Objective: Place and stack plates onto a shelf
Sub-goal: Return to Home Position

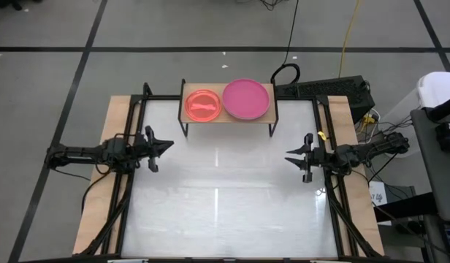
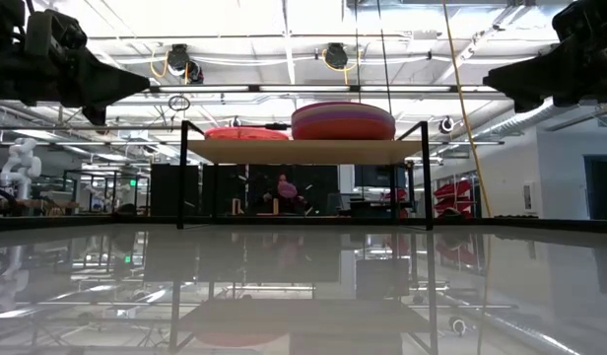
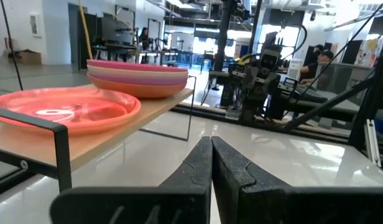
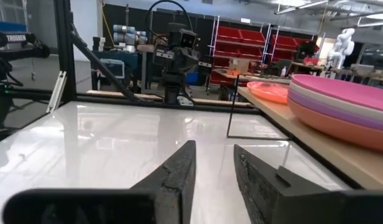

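The light-wood shelf [image 1: 229, 117] on thin black legs stands at the table's far middle. On its right half rests a stack of large plates [image 1: 245, 98], magenta on top, with purple and beige below in the left wrist view [image 3: 142, 78]. On its left half rests a small translucent orange-red plate [image 1: 202, 104]. My left gripper [image 1: 169, 144] hovers shut and empty at the table's left, a little nearer than the shelf. My right gripper [image 1: 289, 155] hovers open and empty at the table's right.
The white tabletop [image 1: 225, 204] is glossy and mirrors the ceiling lights. Black frame rails run along both table sides [image 1: 134, 117]. Cables and a black box [image 1: 334, 91] lie behind the shelf to the right. White equipment [image 1: 437, 95] stands off the right edge.
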Robot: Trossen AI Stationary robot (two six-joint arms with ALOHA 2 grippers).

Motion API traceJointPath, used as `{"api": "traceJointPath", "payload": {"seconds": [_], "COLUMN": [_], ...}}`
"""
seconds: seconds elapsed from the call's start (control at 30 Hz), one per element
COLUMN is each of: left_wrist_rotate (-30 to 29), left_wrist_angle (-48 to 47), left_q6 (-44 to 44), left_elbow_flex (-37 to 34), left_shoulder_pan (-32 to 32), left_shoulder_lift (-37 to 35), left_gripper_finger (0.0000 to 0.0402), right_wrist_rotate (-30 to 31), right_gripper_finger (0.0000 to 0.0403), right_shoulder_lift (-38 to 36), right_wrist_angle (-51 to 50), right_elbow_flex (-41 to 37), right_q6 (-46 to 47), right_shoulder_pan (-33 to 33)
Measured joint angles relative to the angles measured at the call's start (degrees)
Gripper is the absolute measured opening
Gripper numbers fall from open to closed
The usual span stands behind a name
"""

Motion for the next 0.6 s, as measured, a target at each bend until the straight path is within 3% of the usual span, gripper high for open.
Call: {"api": "traceJointPath", "payload": {"seconds": [0.23, 0.6], "left_wrist_rotate": [0.0, 0.0], "left_wrist_angle": [0.5, 0.8], "left_q6": [1.3, 0.2], "left_elbow_flex": [0.0, 0.0], "left_shoulder_pan": [0.0, 0.0], "left_shoulder_lift": [0.0, 0.0], "left_gripper_finger": [0.0004, 0.0004], "right_wrist_rotate": [0.0, 0.0], "right_gripper_finger": [0.0009, 0.0007], "right_shoulder_lift": [0.0, 0.0], "right_wrist_angle": [0.0, 0.0], "right_elbow_flex": [0.0, 0.0], "right_q6": [-0.3, 4.2], "right_shoulder_pan": [0.0, 0.0]}}
